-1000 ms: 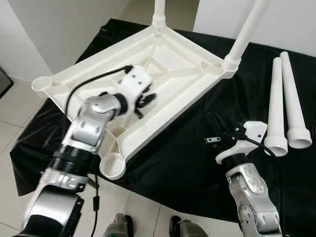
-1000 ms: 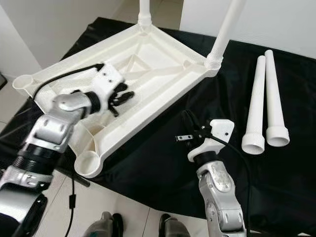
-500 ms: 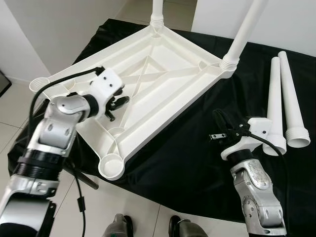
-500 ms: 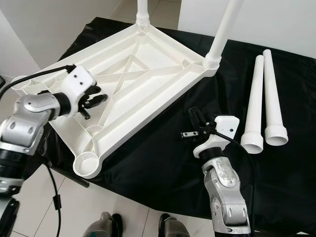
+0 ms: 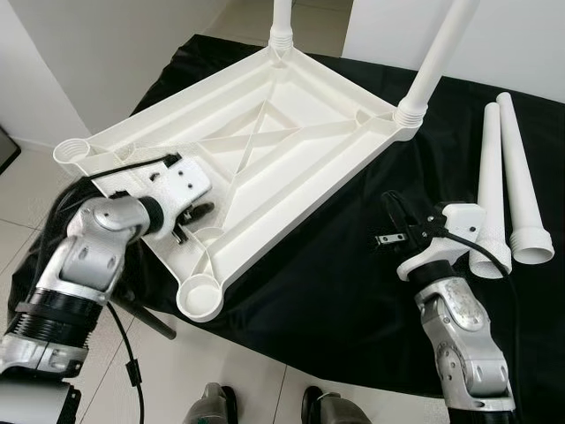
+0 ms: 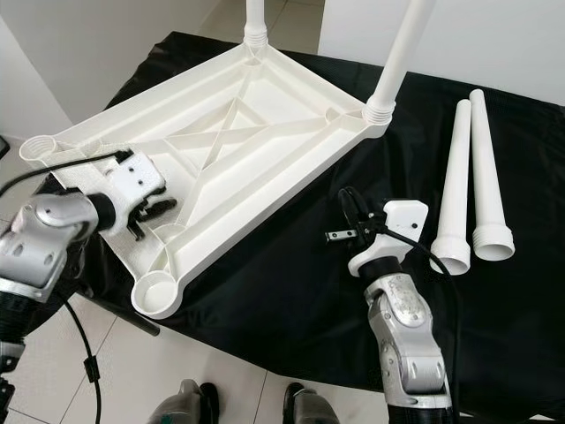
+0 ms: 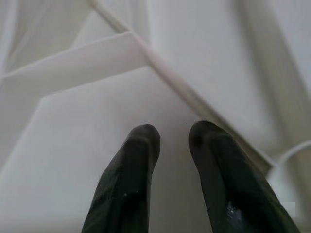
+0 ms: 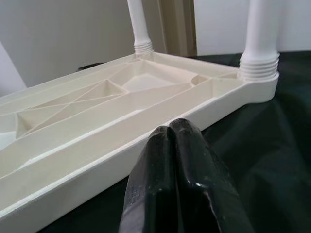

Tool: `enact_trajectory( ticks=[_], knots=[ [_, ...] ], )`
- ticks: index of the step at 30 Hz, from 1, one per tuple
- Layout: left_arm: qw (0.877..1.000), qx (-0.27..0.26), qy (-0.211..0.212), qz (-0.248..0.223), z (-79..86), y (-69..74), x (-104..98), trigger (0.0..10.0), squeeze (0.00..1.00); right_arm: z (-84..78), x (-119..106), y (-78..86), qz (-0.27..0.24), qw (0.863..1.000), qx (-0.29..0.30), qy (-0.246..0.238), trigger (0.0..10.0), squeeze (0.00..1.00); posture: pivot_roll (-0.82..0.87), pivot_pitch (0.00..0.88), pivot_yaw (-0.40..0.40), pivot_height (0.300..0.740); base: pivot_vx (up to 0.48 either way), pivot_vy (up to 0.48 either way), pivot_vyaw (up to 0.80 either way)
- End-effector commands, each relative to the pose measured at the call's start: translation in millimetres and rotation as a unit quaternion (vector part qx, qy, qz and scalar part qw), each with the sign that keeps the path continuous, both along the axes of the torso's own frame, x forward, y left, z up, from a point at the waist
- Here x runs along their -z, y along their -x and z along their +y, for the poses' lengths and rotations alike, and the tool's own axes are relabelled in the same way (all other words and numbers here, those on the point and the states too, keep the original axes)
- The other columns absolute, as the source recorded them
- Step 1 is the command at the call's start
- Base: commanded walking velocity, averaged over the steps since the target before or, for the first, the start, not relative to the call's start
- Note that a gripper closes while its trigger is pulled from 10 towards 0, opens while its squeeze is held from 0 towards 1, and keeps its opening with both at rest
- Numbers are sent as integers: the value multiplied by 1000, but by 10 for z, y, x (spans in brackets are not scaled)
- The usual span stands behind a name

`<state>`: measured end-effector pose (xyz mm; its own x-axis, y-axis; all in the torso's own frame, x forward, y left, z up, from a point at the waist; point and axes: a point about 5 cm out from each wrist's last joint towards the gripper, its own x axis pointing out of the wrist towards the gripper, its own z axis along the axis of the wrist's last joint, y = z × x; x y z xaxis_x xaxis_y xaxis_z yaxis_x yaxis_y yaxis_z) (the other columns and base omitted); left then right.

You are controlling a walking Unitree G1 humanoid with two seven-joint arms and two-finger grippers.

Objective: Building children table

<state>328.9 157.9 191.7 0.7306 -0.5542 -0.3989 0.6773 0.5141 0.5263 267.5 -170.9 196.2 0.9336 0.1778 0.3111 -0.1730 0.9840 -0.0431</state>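
Left pincer [image 5: 196, 215] hovers over upturned tabletop [image 5: 291, 115].

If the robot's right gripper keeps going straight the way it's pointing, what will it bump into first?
Probably the upside-down white table top. The right gripper, fingers shut, points across the black cloth at the table top's near side rim. Depth is hard to judge, so it might skim the cloth first.

Left arm: bent at the elbow, reaching in over the near left edge of the upturned tabletop [image 5: 265, 132].
Left gripper [image 5: 196, 221]: low over the tabletop's ribbed underside, fingers [image 7: 131, 179] slightly parted, holding nothing.
Right arm: raised, forearm upright, off the tabletop's right side.
Right gripper [image 5: 389, 216]: fingers [image 8: 187, 165] pressed together, pointing toward the tabletop's rim.
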Motion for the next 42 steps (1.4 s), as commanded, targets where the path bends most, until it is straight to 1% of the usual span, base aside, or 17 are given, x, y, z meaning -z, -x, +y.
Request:
enact_trajectory(
  ticks=[1,4,7,9,10,12,14,16,17,18,21,26,27,29,33,40,42],
  knots=[
    [999,26,-10,18,-107,66,120,10000,0,-23,49,-17,11,1000,10,6,10000,0,26,161,-13,740,0,0,0],
    [999,44,4,29,-248,104,196,10000,0,-33,45,-47,10,1000,16,9,10000,0,26,156,-13,740,0,0,0],
    [998,53,9,31,-304,118,207,10000,0,-39,39,-56,9,1000,18,9,10000,0,21,154,-11,740,0,0,0],
    [997,63,19,32,-400,132,215,10000,0,-53,25,-68,6,1000,22,8,10000,0,18,153,-6,740,0,0,0],
    [997,63,19,32,-400,132,215,10000,0,-53,25,-68,6,1000,22,8,10000,0,18,153,-6,740,0,0,0],
    [997,68,35,33,-498,129,207,10000,0,-74,14,-74,4,1000,27,9,10000,0,11,155,-3,740,0,0,0],
    [996,70,40,33,-529,129,203,10000,0,-81,11,-78,4,1000,29,10,10000,0,11,156,-3,740,0,0,0],
    [996,73,49,32,-594,129,196,10000,0,-98,10,-77,3,999,35,9,10000,0,9,156,-1,740,0,0,0],
    [995,77,58,32,-659,134,190,10000,0,-109,11,-80,3,999,40,9,10000,0,8,156,-1,740,0,0,0],
    [995,77,58,32,-659,134,190,10000,0,-109,11,-80,3,999,40,9,10000,0,8,156,-1,740,0,0,0],
    [993,84,80,30,-815,145,162,10000,0,-122,13,-88,2,999,50,7,10000,0,8,157,4,740,0,0,0],
    [991,86,98,28,-931,144,129,10000,0,-126,9,-101,1,998,55,3,10000,0,10,157,9,740,0,0,0],
    [990,82,110,26,-987,130,111,10000,0,-123,0,-105,-2,998,55,1,10000,0,10,156,10,740,0,0,0],
    [990,76,117,24,-1022,106,99,10000,0,-120,-9,-107,-3,998,55,-1,10000,0,9,157,10,740,0,0,0],
    [990,69,121,19,-1066,63,90,10000,0,-107,-15,-108,-5,999,53,-2,10000,0,7,160,10,740,0,0,0],
    [989,70,129,6,-1236,-50,36,10000,0,-82,-28,-98,-9,999,51,-5,10000,0,-5,161,14,740,0,0,0],
    [989,70,129,4,-1244,-76,15,10000,0,-86,-34,-92,-10,999,52,-6,10000,0,-14,162,20,740,0,0,0]
  ],
)
